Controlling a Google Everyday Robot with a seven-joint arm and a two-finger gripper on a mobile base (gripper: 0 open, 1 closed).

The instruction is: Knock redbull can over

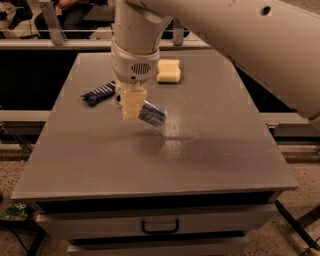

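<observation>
The redbull can (151,113) is a slim silver-and-blue can, tipped far over to the right near the middle of the grey table (210,145). Its base end points right and down toward the tabletop. My gripper (131,106) hangs from the white arm just left of the can, with a cream finger (133,103) against the can's upper part. The can's top is hidden behind the finger.
A flat dark blue wrapper (98,93) lies on the table left of the gripper. A yellow sponge (169,70) lies at the back. The table has drawers with a handle (160,227) at the front. A person sits beyond the far rail (75,10).
</observation>
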